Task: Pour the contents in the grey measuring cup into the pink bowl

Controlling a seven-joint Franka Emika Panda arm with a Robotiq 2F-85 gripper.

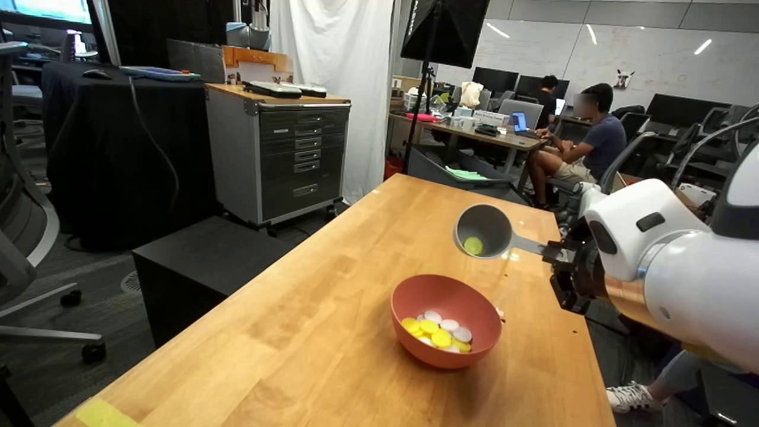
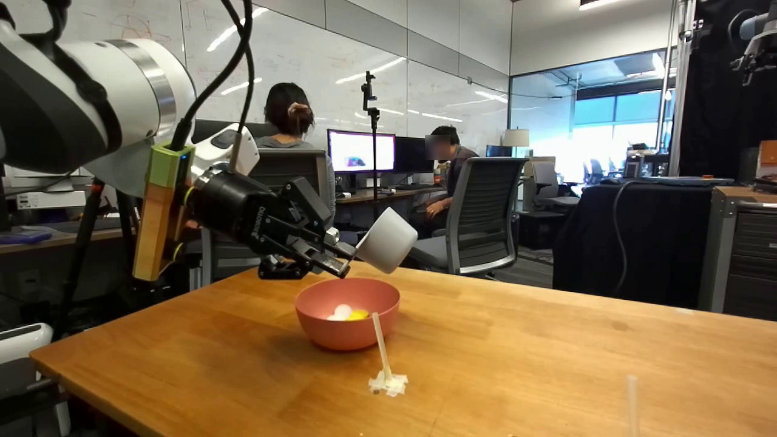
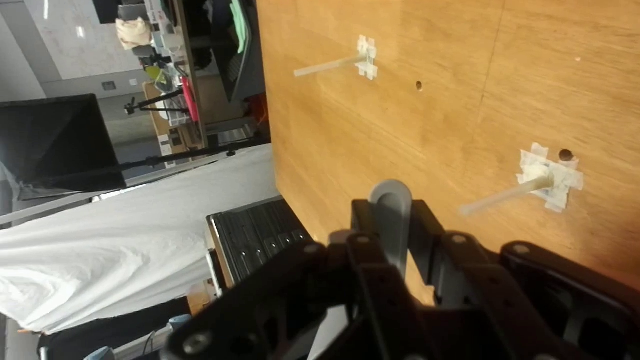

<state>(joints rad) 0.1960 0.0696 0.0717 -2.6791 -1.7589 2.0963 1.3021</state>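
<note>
Wrist view shows your gripper (image 3: pixel 393 222) pinching the handle (image 3: pixel 392 212) of the grey measuring cup (image 1: pixel 484 224), tilted high near the pink bowl (image 1: pixel 455 298); centre it above, then slowly pour its yellow-green disc (image 1: pixel 473 246).

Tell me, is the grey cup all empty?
Not empty: in an exterior view, at least one yellow-green disc shows inside the tilted grey measuring cup.
</note>
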